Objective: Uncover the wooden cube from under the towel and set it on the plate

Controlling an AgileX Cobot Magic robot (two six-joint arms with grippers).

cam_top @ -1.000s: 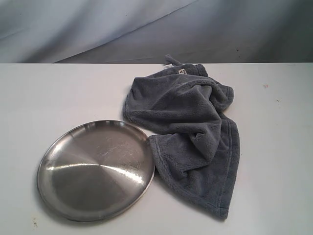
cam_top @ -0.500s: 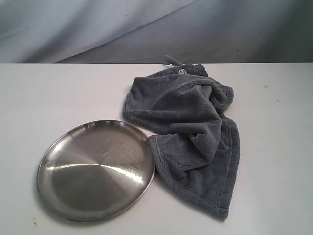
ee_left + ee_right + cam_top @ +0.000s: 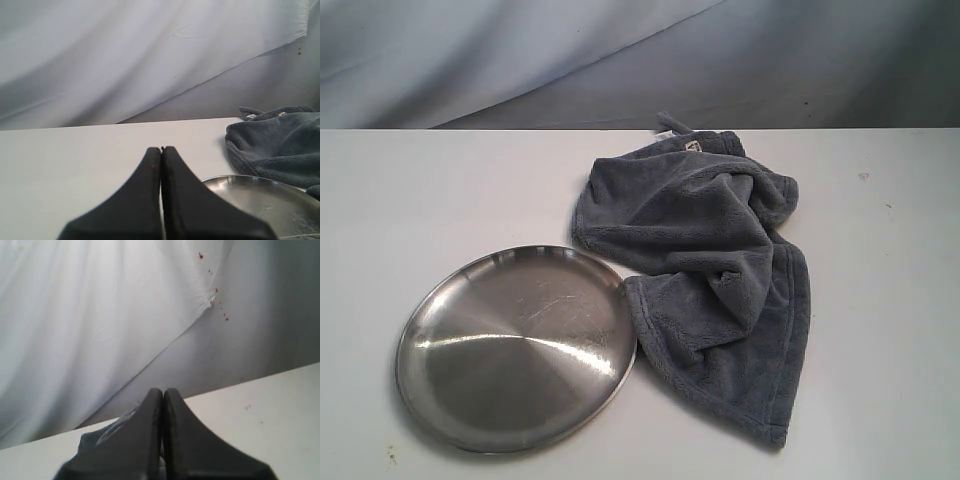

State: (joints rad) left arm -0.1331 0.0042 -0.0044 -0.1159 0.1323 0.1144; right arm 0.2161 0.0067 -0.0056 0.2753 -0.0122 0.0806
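Two grippers (image 3: 161,149) (image 3: 163,390) closed, one towel (image 3: 700,255), one plate (image 3: 510,350)

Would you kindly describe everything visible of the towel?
The towel is plush blue-grey fleece with a stitched hem and a small white label at its far end. It lies crumpled in loose folds on the white table, humped in the middle, one edge apparently touching the rim of the plate. Nothing grips it.

Left gripper (image 3: 161,148): black jaws pressed flat together, nothing between.
Right gripper (image 3: 163,389): jaws closed tight, empty.
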